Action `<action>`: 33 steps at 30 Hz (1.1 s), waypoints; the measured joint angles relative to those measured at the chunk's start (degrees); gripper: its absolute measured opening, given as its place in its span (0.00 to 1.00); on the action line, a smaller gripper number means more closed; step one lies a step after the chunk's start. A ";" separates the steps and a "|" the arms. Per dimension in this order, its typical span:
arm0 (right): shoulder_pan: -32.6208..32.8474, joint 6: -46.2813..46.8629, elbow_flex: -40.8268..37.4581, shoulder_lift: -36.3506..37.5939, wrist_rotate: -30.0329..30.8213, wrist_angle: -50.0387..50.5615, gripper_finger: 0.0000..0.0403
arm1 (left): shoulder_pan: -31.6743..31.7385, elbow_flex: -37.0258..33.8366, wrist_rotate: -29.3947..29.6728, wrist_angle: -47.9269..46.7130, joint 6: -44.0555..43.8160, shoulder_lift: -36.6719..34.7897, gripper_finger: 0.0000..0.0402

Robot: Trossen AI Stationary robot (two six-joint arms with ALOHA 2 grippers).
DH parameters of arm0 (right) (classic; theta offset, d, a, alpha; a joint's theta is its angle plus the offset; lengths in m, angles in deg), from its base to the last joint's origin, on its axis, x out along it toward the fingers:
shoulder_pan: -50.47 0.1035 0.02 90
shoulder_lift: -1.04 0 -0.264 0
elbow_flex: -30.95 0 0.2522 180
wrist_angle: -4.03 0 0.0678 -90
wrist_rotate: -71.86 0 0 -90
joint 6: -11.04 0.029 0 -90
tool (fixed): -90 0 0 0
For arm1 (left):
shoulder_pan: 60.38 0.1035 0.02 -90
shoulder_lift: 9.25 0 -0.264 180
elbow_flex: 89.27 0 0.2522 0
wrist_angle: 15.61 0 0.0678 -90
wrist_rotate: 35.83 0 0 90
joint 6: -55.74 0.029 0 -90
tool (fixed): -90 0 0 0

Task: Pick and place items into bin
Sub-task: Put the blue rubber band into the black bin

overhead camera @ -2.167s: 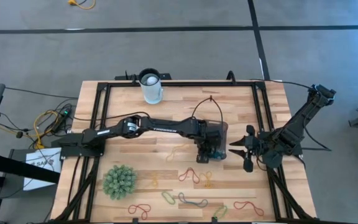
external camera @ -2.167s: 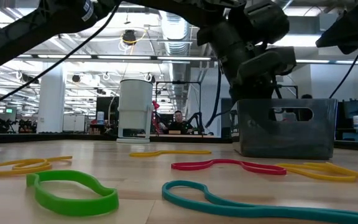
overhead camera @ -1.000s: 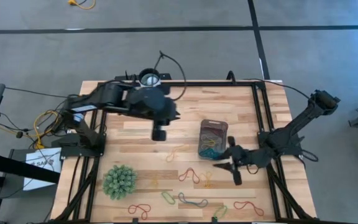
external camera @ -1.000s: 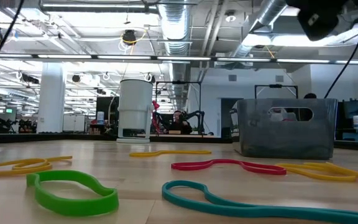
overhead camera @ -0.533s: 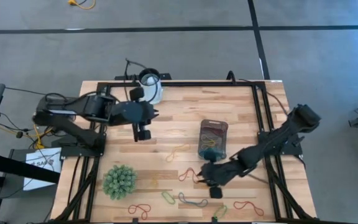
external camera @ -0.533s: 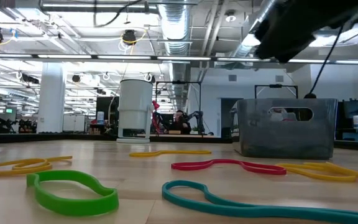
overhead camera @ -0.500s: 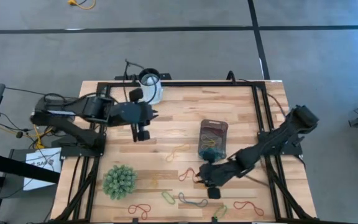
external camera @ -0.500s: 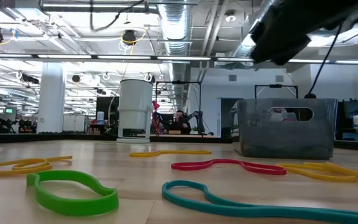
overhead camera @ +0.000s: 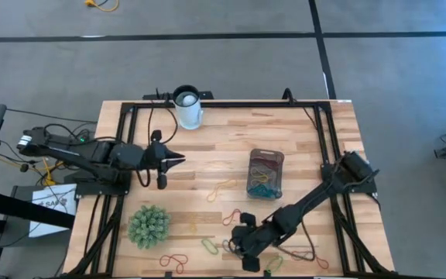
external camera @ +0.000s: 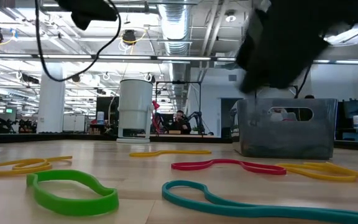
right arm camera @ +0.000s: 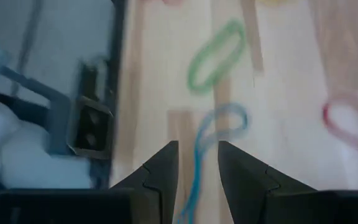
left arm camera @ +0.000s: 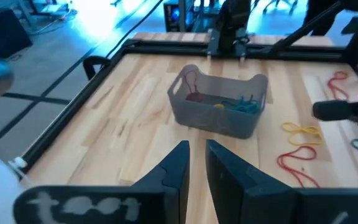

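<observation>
Lying scattered on the wooden table (overhead camera: 300,132), coloured loops (overhead camera: 221,190), grey floor around

arms: two, dark, slim jointed links | cables: black, looped along each | end effector fingers (left arm camera: 173,171): dark, flat, tapered

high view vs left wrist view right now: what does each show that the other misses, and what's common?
Only the high view: the white cup, the green spiky ball, and the left gripper parked at the table's left side.

Only the left wrist view: the bin's side wall, seen at a slant from above.

Both: the bin, already holding several coloured loops, and a yellow loop loose on the wood beside it.
</observation>
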 joint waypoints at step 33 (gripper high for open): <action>4.92 6.75 4.76 -10.92 4.91 3.91 0.26 | -7.14 -4.23 2.37 9.24 -2.92 -0.47 0.11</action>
